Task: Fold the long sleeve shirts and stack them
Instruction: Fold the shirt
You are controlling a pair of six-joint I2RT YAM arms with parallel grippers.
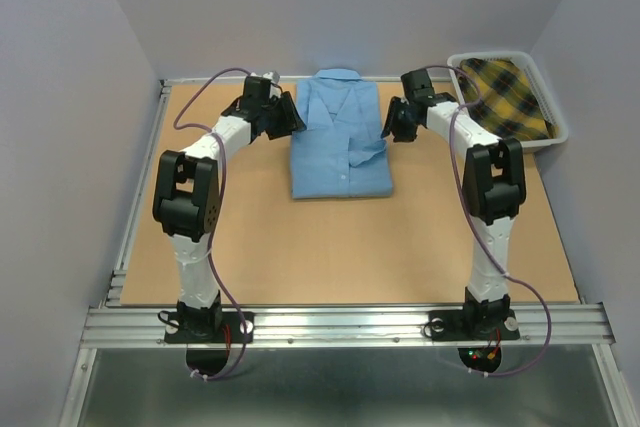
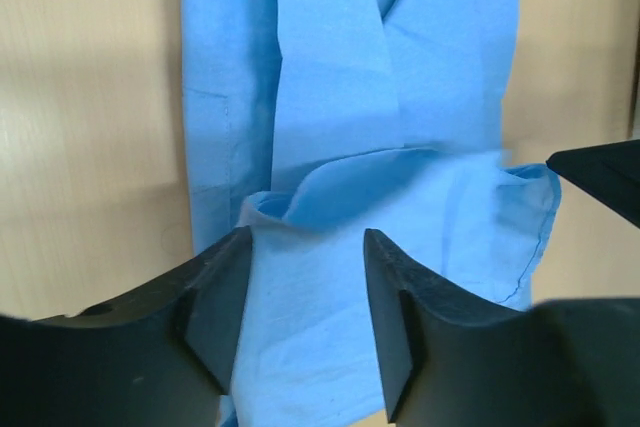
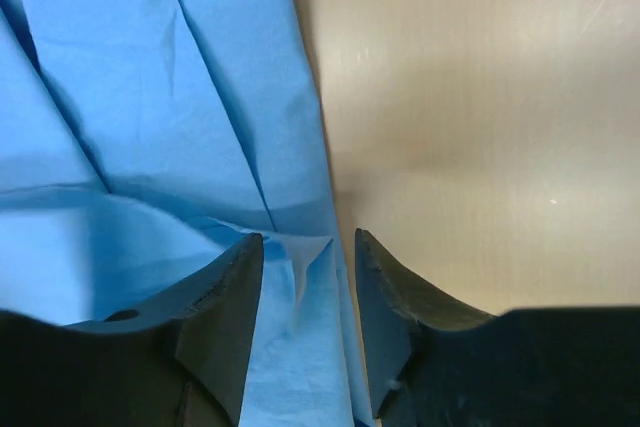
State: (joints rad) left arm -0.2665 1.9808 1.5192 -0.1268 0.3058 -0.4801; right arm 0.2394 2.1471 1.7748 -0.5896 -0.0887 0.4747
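- The light blue shirt (image 1: 340,137) lies folded into a neat rectangle on the tan worktop (image 1: 400,247), in the upper middle of the overhead view. Its collar is towards the back wall and the button front faces up.
- The left gripper (image 2: 307,237) sits at the shirt's left edge with its jaws apart. A raised fold of blue cloth shows in the gap, and neither finger pinches it.
- The right gripper (image 3: 308,239) is at the shirt's right edge, jaws likewise parted. The cloth's edge and a small turned-up corner lie between them, with bare worktop on the other side.
- At the upper right of the overhead view, a white basket (image 1: 556,130) holds a yellow and dark plaid cloth (image 1: 505,97), well apart from the blue shirt.
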